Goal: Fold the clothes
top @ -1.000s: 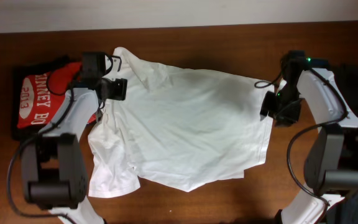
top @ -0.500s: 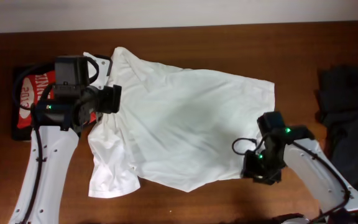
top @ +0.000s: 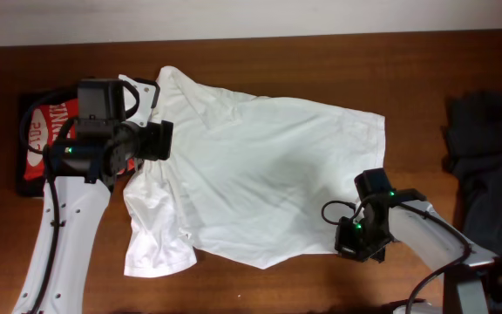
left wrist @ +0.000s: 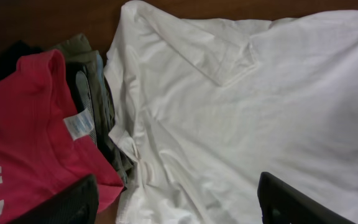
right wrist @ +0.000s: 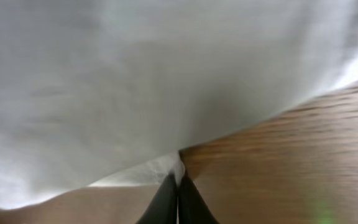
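Observation:
The white shirt [top: 260, 174] lies spread and rumpled across the wooden table, its collar end to the left. It fills the left wrist view [left wrist: 241, 106] and the top of the right wrist view [right wrist: 135, 74]. My left gripper [top: 159, 141] is open above the shirt's upper left part, near the collar; its fingers [left wrist: 173, 205] are well above the white fabric without holding it. My right gripper [top: 349, 244] is at the shirt's lower right corner, and its fingers [right wrist: 178, 186] are shut on the shirt's hem edge.
A red shirt with white lettering [top: 46, 139] lies on a dark stack at the left, also in the left wrist view [left wrist: 30, 137]. Dark clothes [top: 491, 166] lie at the right edge. Bare wood [top: 268, 283] runs along the front.
My right arm swung from the shirt's upper right corner down to its lower right corner and shut on the hem. My left arm moved up and left, then held over the collar area.

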{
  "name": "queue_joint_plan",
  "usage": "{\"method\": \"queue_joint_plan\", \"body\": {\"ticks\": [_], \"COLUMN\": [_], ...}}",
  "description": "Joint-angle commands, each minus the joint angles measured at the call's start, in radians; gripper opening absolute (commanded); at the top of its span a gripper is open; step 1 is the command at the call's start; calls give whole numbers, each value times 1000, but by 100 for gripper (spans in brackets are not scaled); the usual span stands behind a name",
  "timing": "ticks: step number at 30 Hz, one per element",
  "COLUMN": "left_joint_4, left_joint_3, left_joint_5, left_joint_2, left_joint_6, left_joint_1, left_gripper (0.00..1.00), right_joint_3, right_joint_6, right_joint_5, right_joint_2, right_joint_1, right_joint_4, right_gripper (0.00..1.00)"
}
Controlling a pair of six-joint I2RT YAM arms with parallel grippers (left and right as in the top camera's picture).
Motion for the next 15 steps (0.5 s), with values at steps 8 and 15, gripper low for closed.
{"method": "queue_joint_plan", "body": {"ticks": [8,15], "left_joint_4": [-13,-12], "left_joint_3": [-3,-3], "left_joint_5": [14,14], "left_joint_2": [-8,-8], "left_joint_6": [-13,-13], "left_joint_1": [-2,-2], "left_gripper": [82,86], "right_joint_3": [278,280], "right_joint_6": [317,384], "right_joint_5": [309,362], "right_joint_2": [-266,-365], "right_joint_1": [6,6], "right_joint_4": [-628,-676], "right_gripper": [4,62]}}
